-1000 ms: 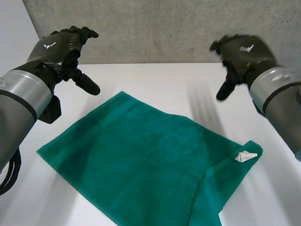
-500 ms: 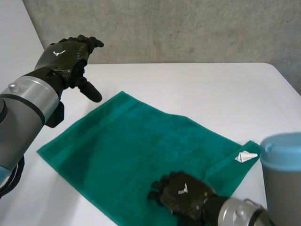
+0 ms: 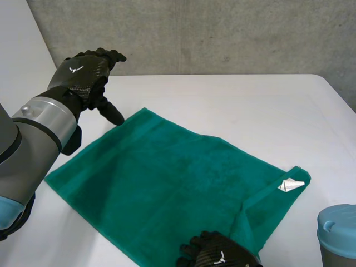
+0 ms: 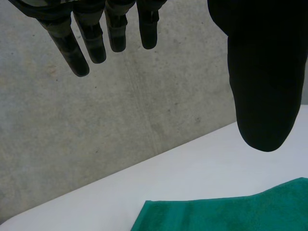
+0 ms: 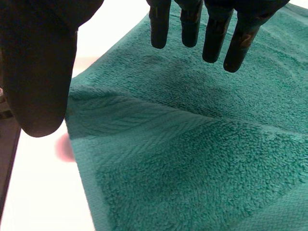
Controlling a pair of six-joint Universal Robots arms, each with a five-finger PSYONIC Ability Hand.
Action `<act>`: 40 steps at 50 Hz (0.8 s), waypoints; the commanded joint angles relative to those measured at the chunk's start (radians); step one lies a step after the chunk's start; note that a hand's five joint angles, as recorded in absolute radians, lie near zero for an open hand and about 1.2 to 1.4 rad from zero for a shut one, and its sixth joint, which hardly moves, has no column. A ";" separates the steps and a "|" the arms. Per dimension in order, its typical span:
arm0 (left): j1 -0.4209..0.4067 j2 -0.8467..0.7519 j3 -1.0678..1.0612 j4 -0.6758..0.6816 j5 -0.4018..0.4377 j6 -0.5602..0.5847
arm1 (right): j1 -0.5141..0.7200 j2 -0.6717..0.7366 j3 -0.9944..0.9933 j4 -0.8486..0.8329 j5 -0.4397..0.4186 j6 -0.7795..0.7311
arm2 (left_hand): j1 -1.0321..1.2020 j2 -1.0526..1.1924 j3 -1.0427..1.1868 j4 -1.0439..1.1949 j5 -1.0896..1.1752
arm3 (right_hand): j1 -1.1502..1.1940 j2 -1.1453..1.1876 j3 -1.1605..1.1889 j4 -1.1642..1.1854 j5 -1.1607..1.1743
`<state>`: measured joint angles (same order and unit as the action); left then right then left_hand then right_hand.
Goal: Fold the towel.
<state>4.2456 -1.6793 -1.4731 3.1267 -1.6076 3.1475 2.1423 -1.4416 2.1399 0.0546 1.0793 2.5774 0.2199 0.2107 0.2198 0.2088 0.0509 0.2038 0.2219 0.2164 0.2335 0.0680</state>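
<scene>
White table (image 3: 250, 111), green towel (image 3: 167, 189), right hand (image 3: 219, 257) now lower at near edge

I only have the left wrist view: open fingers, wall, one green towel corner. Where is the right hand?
Observer: The right hand is over the towel by its near edge, fingers straight, holding nothing.
Operator: Is the towel lying flat?
Observer: Mostly; a flap is folded over on the right arm's side, with a white tag showing at that corner.
Operator: Where does my left hand sit?
Observer: The left hand hovers beside the far corner, off the cloth.
</scene>
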 commanded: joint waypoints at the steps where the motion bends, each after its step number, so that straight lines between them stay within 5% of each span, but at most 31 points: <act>1: -0.004 0.000 -0.001 0.001 -0.006 0.000 | 0.001 0.007 0.023 -0.097 0.022 -0.016 | -0.036 -0.027 -0.036 -0.025 -0.041 | 0.203 0.185 0.191 0.174 0.165; 8: -0.018 0.001 -0.003 0.001 -0.006 0.000 | 0.001 0.007 0.023 -0.176 0.076 -0.025 | -0.036 -0.027 -0.036 -0.025 -0.041 | 0.459 0.441 0.447 0.430 0.421; 18: -0.021 0.003 -0.001 0.001 -0.006 0.000 | -0.065 -0.039 -0.021 -0.266 0.205 -0.010 | -0.036 -0.027 -0.036 -0.025 -0.041 | 1.192 1.174 1.179 1.162 1.153; 32: -0.021 0.003 0.002 0.001 -0.005 0.002 | -0.214 -0.052 -0.086 -0.243 0.263 0.049 | -0.033 -0.024 -0.033 -0.022 -0.038 | 1.192 1.174 1.180 1.163 1.154; 33: -0.021 0.003 0.002 0.001 -0.005 0.002 | -0.216 -0.051 -0.086 -0.219 0.261 0.070 | -0.030 -0.021 -0.030 -0.019 -0.035 | 0.999 0.981 0.986 0.969 0.960; 34: -0.021 0.004 0.002 0.001 -0.005 0.002 | -0.220 -0.052 -0.084 -0.190 0.254 0.096 | -0.033 -0.024 -0.033 -0.022 -0.038 | 0.427 0.409 0.415 0.397 0.388; 35: -0.021 0.003 0.002 0.001 -0.005 0.002 | -0.220 -0.052 -0.090 -0.161 0.249 0.128 | -0.033 -0.024 -0.033 -0.022 -0.038 | 0.137 0.119 0.124 0.107 0.098; 40: -0.021 0.000 0.002 0.001 -0.006 0.002 | -0.223 -0.053 -0.123 -0.088 0.219 0.196 | -0.033 -0.024 -0.033 -0.022 -0.038 | 0.096 0.077 0.083 0.066 0.057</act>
<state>4.2246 -1.6764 -1.4710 3.1278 -1.6124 3.1493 1.9218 -1.4945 2.0471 -0.1344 1.3320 2.6772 0.2199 0.2107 0.2197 0.2088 0.0509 0.3675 0.4487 0.4592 0.4763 0.3054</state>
